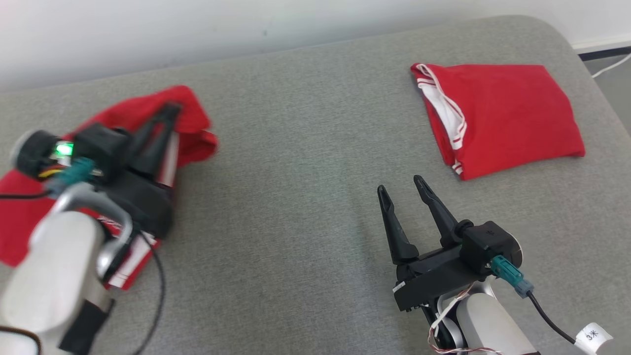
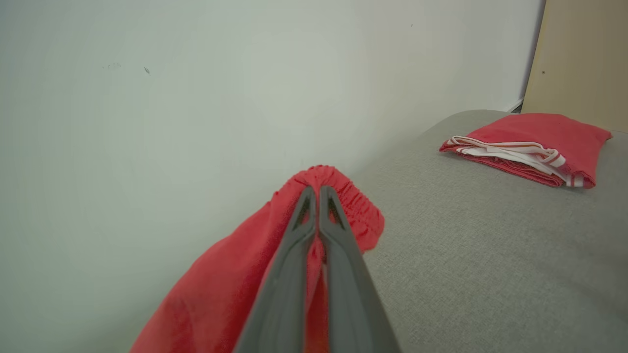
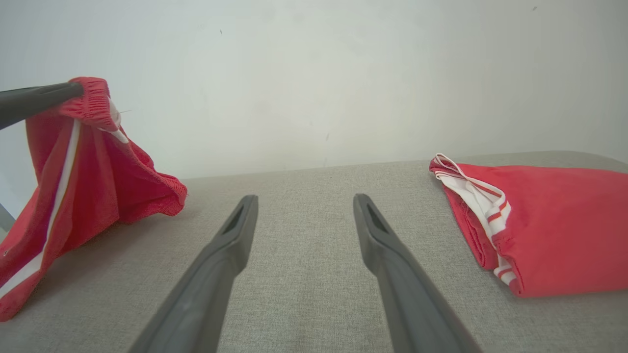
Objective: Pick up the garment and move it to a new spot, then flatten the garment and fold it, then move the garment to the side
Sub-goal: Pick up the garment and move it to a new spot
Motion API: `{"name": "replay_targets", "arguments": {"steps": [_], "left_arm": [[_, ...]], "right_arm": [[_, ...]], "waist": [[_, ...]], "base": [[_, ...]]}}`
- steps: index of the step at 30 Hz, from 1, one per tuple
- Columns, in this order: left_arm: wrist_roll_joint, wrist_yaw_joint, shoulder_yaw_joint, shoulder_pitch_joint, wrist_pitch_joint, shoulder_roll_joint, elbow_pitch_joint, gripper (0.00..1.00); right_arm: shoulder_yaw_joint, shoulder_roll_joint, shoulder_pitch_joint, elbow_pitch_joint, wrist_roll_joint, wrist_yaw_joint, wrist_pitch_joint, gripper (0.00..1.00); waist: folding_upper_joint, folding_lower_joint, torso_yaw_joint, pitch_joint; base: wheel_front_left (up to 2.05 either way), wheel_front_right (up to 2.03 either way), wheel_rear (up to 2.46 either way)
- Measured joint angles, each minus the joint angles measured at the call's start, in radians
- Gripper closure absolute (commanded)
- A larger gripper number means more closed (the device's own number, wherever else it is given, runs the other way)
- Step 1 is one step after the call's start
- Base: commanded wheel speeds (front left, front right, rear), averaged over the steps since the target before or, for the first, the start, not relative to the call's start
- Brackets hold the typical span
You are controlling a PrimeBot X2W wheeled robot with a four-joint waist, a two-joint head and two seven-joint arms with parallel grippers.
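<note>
One red garment (image 3: pixel 98 186) hangs clamped in left gripper (image 2: pixel 318 189); right gripper (image 1: pixel 400 185) gapes wide.

Red shorts (image 1: pixel 193 121) w/ white side stripe; elastic waistband lifted, rest draped on grey pad (image 1: pixel 296 162), far left.

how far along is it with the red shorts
Early. The left hand is shut on the waistband of the red shorts, partly lifted, the rest trailing on the grey surface. The right hand is open, holding nothing. Flattening, folding and setting aside remain. Another red garment already lies folded.
</note>
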State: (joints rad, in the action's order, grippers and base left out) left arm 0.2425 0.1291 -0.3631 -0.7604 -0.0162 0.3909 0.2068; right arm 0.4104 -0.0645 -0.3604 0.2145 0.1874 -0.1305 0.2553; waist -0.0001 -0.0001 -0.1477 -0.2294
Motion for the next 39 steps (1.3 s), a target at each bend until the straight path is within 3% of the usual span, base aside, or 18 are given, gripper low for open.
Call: {"name": "replay_targets", "arguments": {"steps": [13, 19, 28, 29, 30, 39], "left_arm": [[0.005, -0.008, -0.177, 0.096, 0.042, -0.157, -0.179, 1.00], [0.033, -0.016, -0.223, 0.161, 0.005, -0.216, -0.101, 1.00], [0.046, -0.011, -0.278, 0.209, -0.078, -0.255, 0.063, 1.00], [0.048, -0.011, -0.283, 0.210, -0.088, -0.260, 0.078, 0.66], [0.048, -0.012, -0.285, 0.211, -0.101, -0.264, 0.091, 0.00], [0.074, -0.077, -0.247, 0.267, -0.193, -0.271, 0.112, 0.00]], "right_arm": [[-0.050, 0.006, 0.020, -0.007, -0.004, 0.000, 0.006, 0.00], [-0.062, 0.005, 0.020, -0.011, -0.012, 0.000, 0.006, 0.00], [-0.065, 0.003, 0.025, -0.003, -0.015, 0.000, 0.008, 0.00], [-0.065, 0.002, 0.026, -0.002, -0.016, 0.000, 0.008, 0.00], [-0.065, 0.002, 0.029, -0.002, -0.016, 0.000, 0.008, 0.00], [-0.069, -0.009, 0.062, -0.002, -0.014, 0.000, 0.003, 0.00]], "waist": [[0.0000, 0.0001, -0.036, 0.011], [0.0000, 0.0001, -0.035, 0.008], [0.0000, 0.0001, -0.028, 0.026], [0.0000, 0.0001, -0.026, 0.030], [0.0000, 0.0001, -0.024, 0.035], [0.0000, 0.0001, 0.015, 0.078]], "base": [[0.00, 0.00, 0.00], [0.00, 0.00, 0.00], [0.00, 0.00, 0.00], [0.00, 0.00, 0.00], [0.00, 0.00, 0.00], [0.00, 0.00, 0.00]]}}
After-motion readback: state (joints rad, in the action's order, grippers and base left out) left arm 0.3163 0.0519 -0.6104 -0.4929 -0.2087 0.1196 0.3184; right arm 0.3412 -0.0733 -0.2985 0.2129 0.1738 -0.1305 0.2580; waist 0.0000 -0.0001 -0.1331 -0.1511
